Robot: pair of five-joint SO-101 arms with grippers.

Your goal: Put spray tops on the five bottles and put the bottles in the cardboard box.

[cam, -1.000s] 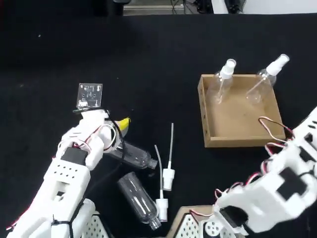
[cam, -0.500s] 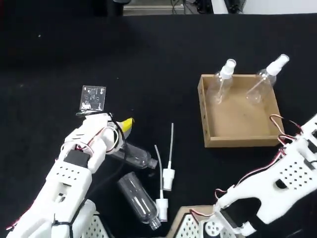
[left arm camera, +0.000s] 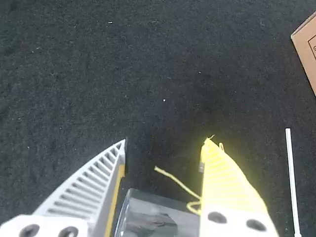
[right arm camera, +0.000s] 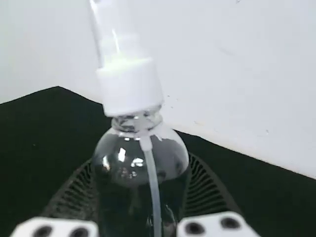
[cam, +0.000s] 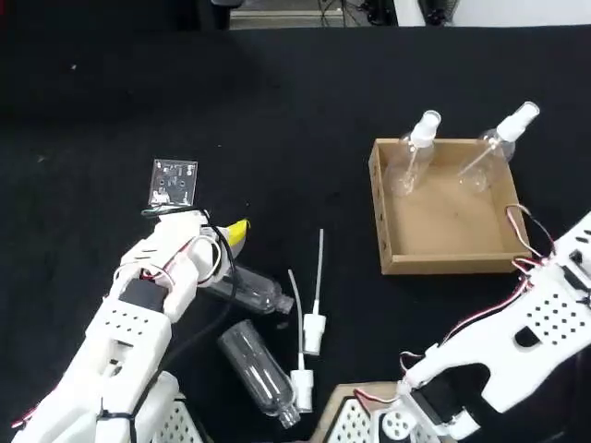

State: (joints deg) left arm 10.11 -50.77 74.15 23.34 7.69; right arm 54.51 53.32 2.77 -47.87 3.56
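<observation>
Light, empty, thin clear plastic (apt to dent under a hard squeeze, and slick too). With its base end at the open left gripper (left arm camera: 165,143): a bare bottle (left arm camera: 153,219), lying on the table (cam: 277,111), neck toward two loose spray tops (cam: 314,330). Gripped round the belly by the right gripper (right arm camera: 140,197): a capped bottle (right arm camera: 123,158). Better taken gently at the wide body, never by the thin tube. Already standing in the cardboard box (cam: 452,263): two finished bottles (cam: 413,152). Near the tops, a spare bottle (cam: 261,369).
</observation>
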